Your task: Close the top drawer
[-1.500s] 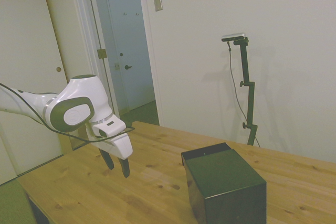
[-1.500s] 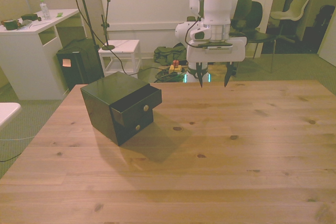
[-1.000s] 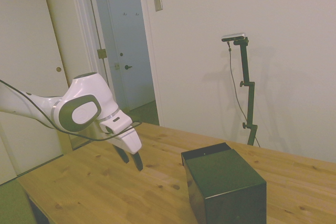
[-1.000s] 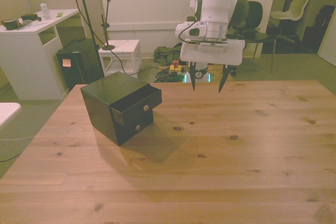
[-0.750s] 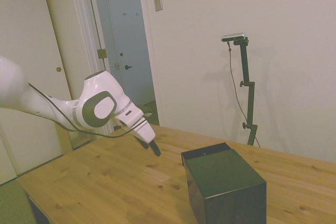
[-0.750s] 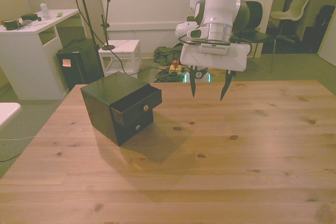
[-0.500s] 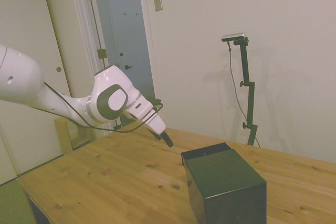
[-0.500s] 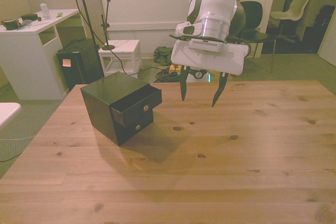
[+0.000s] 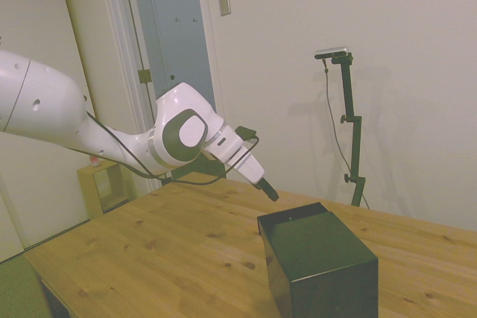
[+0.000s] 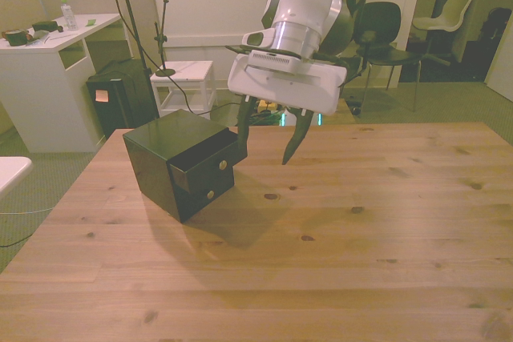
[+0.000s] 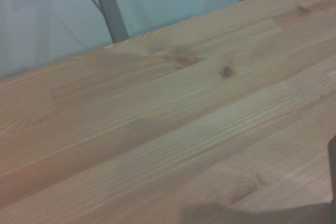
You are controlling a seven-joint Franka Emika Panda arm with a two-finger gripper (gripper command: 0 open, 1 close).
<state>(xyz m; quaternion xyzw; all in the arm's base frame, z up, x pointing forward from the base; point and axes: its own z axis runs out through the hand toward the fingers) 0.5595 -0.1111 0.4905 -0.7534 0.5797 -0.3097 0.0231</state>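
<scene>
The top drawer (image 10: 207,167) is sticking out of the black cabinet (image 10: 164,158), which is standing on the wooden surface (image 10: 321,246) toward the front view's left. The gripper (image 10: 267,142) is hanging in the air just beside the cabinet, and its fingers (image 10: 294,140) are spread apart, holding nothing.

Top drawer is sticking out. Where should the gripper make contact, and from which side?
Meet the top drawer on its flat front panel, beside the small round knob, coming from the front view's right. That face juts from the cabinet, so pushing suits better than gripping.
</scene>
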